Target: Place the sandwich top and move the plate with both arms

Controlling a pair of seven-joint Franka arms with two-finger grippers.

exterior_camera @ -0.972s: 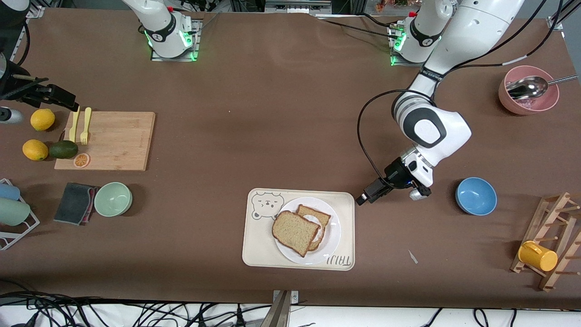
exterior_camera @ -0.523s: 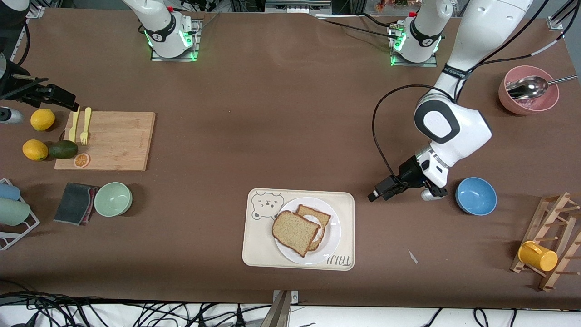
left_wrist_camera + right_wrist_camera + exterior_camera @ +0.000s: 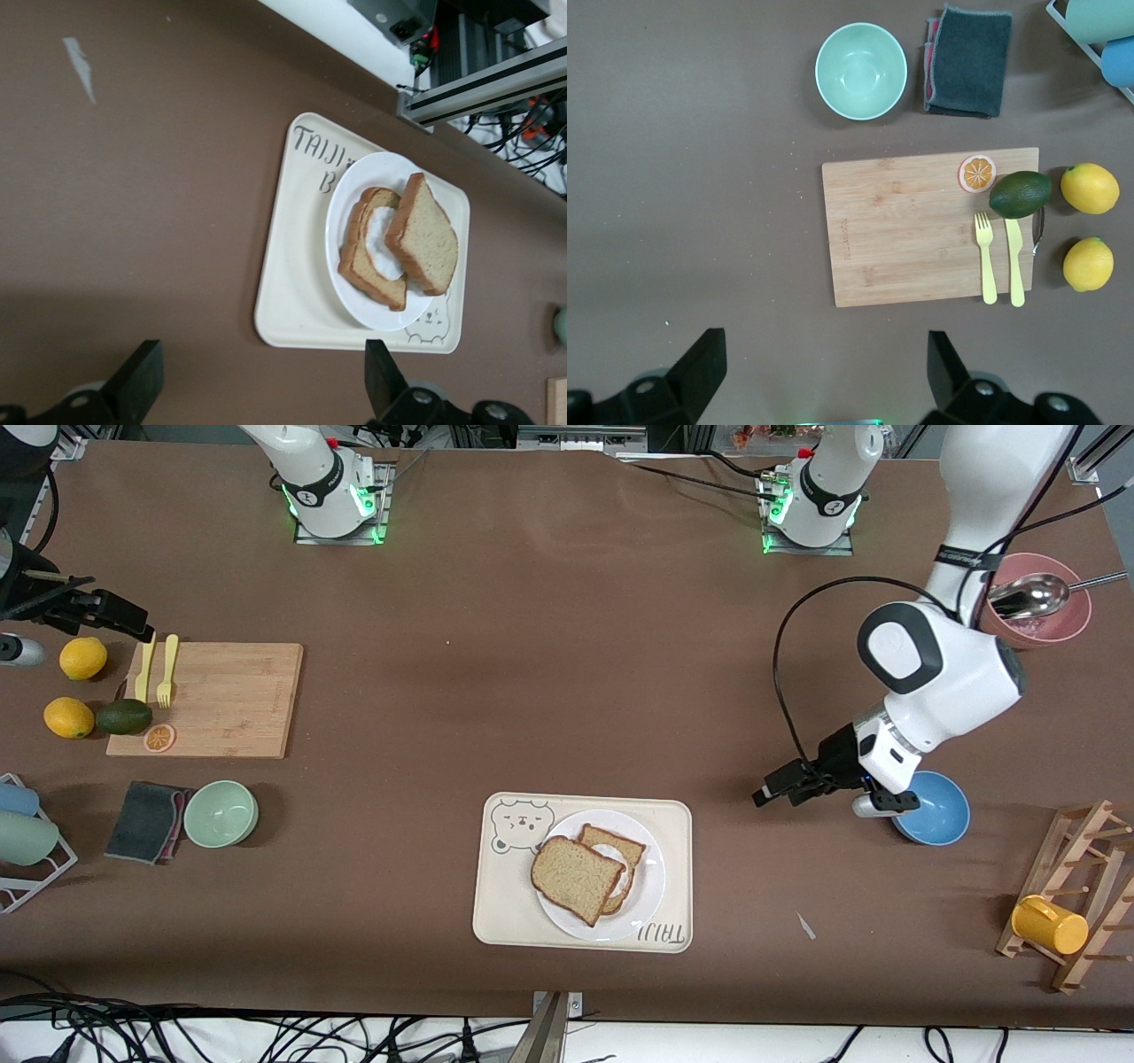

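The sandwich top (image 3: 574, 879), a speckled tan slice, lies skewed over a lower bread slice (image 3: 620, 845) on the white plate (image 3: 653, 886). The plate sits on the cream bear-print tray (image 3: 505, 908). In the left wrist view the sandwich top (image 3: 427, 232) leans on the lower slice, and egg white (image 3: 379, 248) shows between them. My left gripper (image 3: 769, 794) hangs open and empty over bare table between the tray and the blue bowl (image 3: 941, 813); its fingers (image 3: 142, 381) stand wide apart. My right gripper (image 3: 824, 381) waits open and empty above the table beside the wooden cutting board (image 3: 921, 226).
A pink bowl with a spoon (image 3: 1032, 611) and a wooden rack with a yellow mug (image 3: 1050, 926) stand at the left arm's end. At the right arm's end are the cutting board (image 3: 221, 700), two lemons, an avocado, a green bowl (image 3: 221, 813) and a grey cloth (image 3: 146, 821).
My left arm has swung away from the tray toward the blue bowl, its gripper still open. The bread, the plate and the right arm have not moved.
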